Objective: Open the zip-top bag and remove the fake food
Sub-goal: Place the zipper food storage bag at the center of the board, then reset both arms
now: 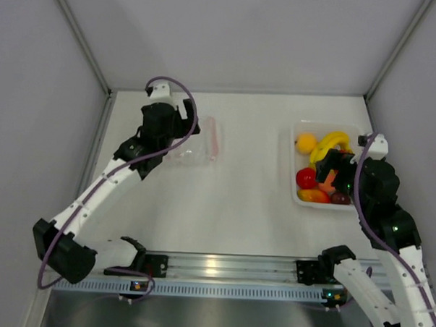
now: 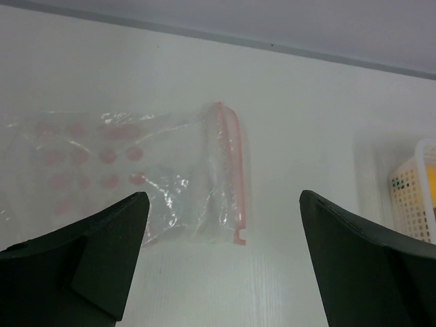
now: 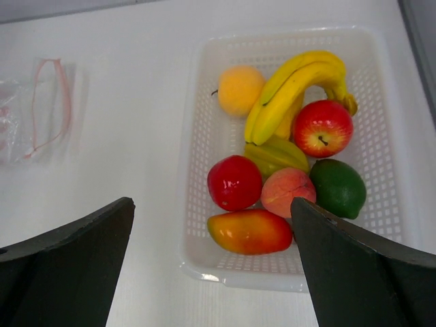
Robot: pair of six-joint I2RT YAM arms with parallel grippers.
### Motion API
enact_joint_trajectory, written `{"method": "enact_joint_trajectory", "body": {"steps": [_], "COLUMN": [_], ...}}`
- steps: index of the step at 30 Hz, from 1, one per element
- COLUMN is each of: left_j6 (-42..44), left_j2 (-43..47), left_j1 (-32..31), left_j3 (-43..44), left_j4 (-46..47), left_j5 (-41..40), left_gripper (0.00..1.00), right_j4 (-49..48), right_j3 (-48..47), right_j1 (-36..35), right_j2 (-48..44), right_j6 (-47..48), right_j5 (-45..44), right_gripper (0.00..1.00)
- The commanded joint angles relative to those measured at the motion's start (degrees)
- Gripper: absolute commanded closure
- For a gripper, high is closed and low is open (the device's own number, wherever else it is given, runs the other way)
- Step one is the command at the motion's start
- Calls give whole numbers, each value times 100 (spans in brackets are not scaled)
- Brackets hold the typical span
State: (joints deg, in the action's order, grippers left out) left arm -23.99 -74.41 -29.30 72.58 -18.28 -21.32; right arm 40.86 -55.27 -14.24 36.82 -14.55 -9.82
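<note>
The zip-top bag (image 1: 197,144) lies flat on the white table, clear and crinkled, with its red zip strip (image 2: 233,170) on the right. It looks empty in the left wrist view. My left gripper (image 1: 176,131) hangs over the bag's left part, open, with nothing between its fingers (image 2: 223,197). The fake food (image 1: 320,171) sits in a white basket (image 1: 293,167): bananas (image 3: 300,85), apple (image 3: 321,127), lime (image 3: 338,187), tomato (image 3: 234,182), peach (image 3: 286,191) and others. My right gripper (image 3: 212,201) stands open above the basket, holding nothing.
Grey walls close in the table on the left, back and right. A metal rail (image 1: 220,268) with both arm bases runs along the near edge. The basket (image 2: 415,191) shows at the right edge of the left wrist view; the bag (image 3: 41,109) lies left in the right wrist view.
</note>
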Motion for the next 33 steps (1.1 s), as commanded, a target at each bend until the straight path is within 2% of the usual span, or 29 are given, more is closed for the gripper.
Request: {"method": "enact_joint_trajectory", "body": {"steps": [1,5,10,15,22,33], "left_j6": [-97,130,421,720,1221,1168], "left_j2": [838,1823,2922,3774,4707,5454], "left_j1": [3,12,3,12,12,3], "left_j3": [-804,-1280,-1246,-1193,-1649,-2028], "left_j4": [-245,-623,-1440,-2134,-2179,-2179], "left_j5": [-302,-232,-57,-47,-162,-258], "left_gripper": [2,2,2,2,2,2], "right_j4": [1,246,668,414,651,827], "right_j3": [-257,-309,-293,-2,-300,-257], "right_j1": [-237,-237,-237,-237,-237,-237], "right_j2": [-525,-746,-798,-1352,-1687,-2065], "right_j6": [435,470,277,294,628,804], "right_j5": [-872,-662,-775,-679,-766,-890], "right_gripper": [1,1,1,1,1,1]}}
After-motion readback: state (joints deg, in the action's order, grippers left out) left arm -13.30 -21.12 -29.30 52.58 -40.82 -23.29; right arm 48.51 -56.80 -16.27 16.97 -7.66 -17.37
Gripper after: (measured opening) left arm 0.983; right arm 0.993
